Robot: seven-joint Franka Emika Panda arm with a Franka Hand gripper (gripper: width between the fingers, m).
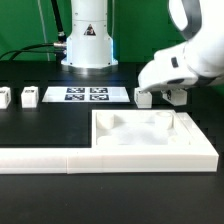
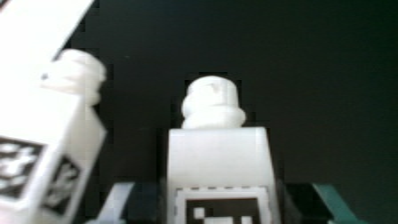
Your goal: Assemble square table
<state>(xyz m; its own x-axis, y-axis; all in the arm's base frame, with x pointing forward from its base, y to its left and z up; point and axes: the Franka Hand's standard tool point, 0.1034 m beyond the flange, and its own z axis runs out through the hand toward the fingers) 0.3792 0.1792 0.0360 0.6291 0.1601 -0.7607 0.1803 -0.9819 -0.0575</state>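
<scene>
Exterior view: square table slab (image 1: pixel 140 130) lies flat on the dark surface (image 1: pixel 40 125), tucked into the corner of the L-shaped rail (image 1: pixel 45 158). No leg stands in any socket that shows. Two spare leg blocks (image 1: pixel 3 97) (image 1: pixel 28 97) sit at the exterior view's left, just beside the marker board (image 1: pixel 85 95) and well apart from the slab. The hand (image 1: pixel 176 98) is down at surface level behind the slab's far edge, on the exterior view's right. Neighbour leg block (image 1: pixel 145 97) lies flat just beside it. The leg block between the fingers shows below the hand.

Wrist view: gripped leg block (image 2: pixel 221 160) lies on its side, peg pointing away, tag facing the camera. A dark finger (image 2: pixel 125 200) sits against each side, so the hand (image 2: pixel 222 195) reads as pinching it (contact looks snug, and I cannot tell whether the block is lifted). The neighbour leg block is close alongside, not touching.

Progress: early. I judge this the first leg pickup. All four legs are unattached, so carrying, seating and screwing in each one is left.
</scene>
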